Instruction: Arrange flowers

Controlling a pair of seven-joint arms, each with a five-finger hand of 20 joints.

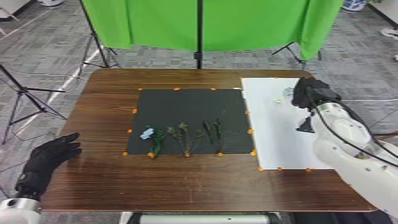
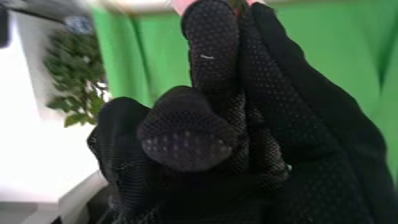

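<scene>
The flowers lie on a dark mat, near its near edge, in a row with gaps between. On the left is a blue flower (image 1: 147, 133) with a green stem (image 1: 157, 143). In the middle are thin, dry-looking sprigs (image 1: 185, 136). On the right are dark green stems (image 1: 218, 133). The dark mat (image 1: 178, 107) has little orange marks (image 1: 177, 89) around its edges.

Just to the right is a white board (image 1: 282, 142). On its far part is a small, pale green thing (image 1: 288, 92), too small to name. The right hand (image 1: 317, 94) is just beside it, over the board's far right side. This hand is narrow and seems to be holding something. Pink bits (image 2: 183, 4) show past its far end.

The left hand (image 1: 55, 151) is at the brown table's (image 1: 169, 185) left side, only slightly open. Past the table's far edge hangs a green cloth (image 1: 160, 25).
</scene>
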